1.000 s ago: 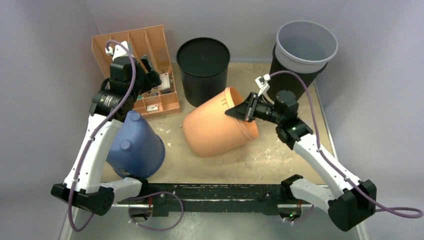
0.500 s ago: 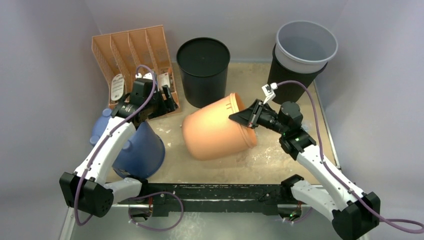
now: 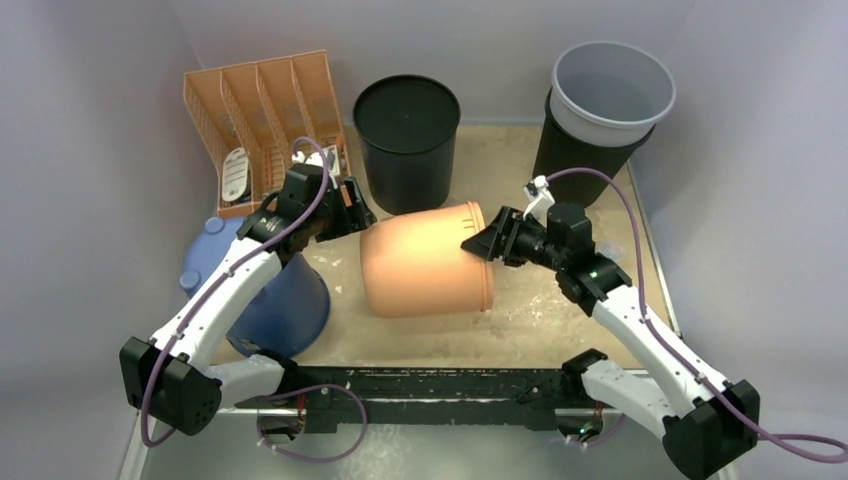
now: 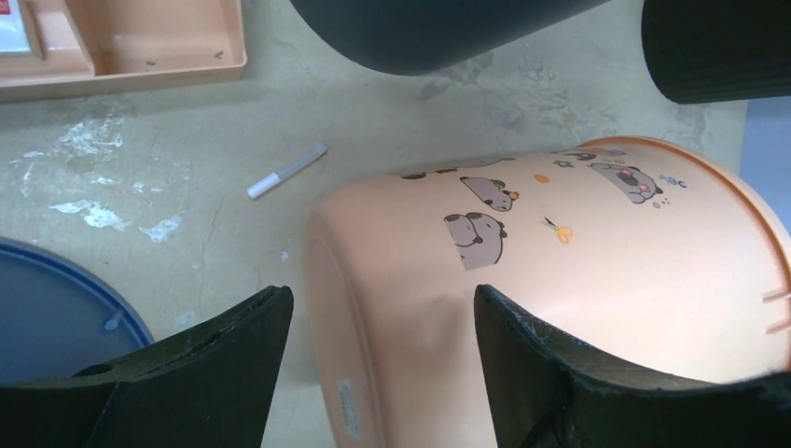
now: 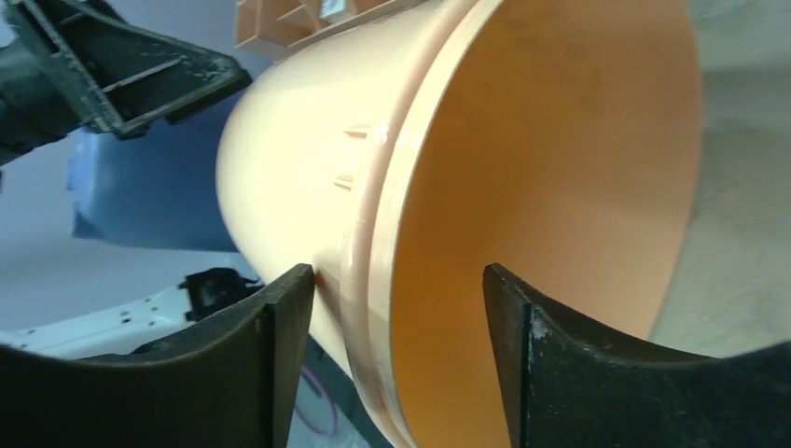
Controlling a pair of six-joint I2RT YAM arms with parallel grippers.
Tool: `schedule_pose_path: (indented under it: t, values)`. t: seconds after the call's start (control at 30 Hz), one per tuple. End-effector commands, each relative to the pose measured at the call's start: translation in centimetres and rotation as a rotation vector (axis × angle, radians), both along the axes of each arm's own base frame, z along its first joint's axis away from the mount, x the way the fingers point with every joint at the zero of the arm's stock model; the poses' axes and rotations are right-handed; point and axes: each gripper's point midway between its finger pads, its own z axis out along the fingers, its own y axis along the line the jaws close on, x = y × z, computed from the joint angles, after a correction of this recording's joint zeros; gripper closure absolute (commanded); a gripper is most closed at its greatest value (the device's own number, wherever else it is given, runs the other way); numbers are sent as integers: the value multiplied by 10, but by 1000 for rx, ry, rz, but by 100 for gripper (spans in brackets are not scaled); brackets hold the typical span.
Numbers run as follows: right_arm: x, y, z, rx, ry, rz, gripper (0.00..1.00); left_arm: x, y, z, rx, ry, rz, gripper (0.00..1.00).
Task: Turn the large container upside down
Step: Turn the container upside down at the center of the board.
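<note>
- The large container is orange. It lies on its side in the middle of the table.
- Its open mouth faces 3 o'clock. Its flat bottom faces 9 o'clock.
- Little panda stickers are on the side that faces 12 o'clock.
- The right end effector is at the mouth, at 3 o'clock of the container.
- Its two fingers are spread apart. The rim of the container sits between them, one finger outside the wall and one inside. They do not squeeze it.
- The left end effector is at 10 o'clock of the container, just above the bottom edge.
- It is wide open too and holds nothing. From its own camera the bottom edge shows between the two fingers.
- A black bucket stands just behind the container, at 12 o'clock.
- A grey bucket stands farther off, between 1 and 2 o'clock.
- An orange sorting tray is between 10 and 11 o'clock.
- A blue tub is at 9 o'clock, under the left arm.
- A white pen lies on the table near the container's bottom.
</note>
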Motion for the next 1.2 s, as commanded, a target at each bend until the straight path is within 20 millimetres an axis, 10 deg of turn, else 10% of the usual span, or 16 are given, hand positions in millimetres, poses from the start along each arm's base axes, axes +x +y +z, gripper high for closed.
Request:
schedule_pose_path:
  t: [0.0, 0.43, 0.87, 1.17]
  values:
    - [6, -21, 7, -125, -31, -72, 28, 6, -10, 13, -72, -45, -6, 28]
    - [11, -26, 66, -224, -89, -95, 34, 6, -29, 15, -192, -38, -31, 28]
    - [-14, -11, 43, -481, 57, -122, 28, 5, -38, 14, -242, -5, -39, 28]
    - [-21, -22, 29, -519, 95, -142, 43, 1, -34, 11, -221, 5, -32, 28]
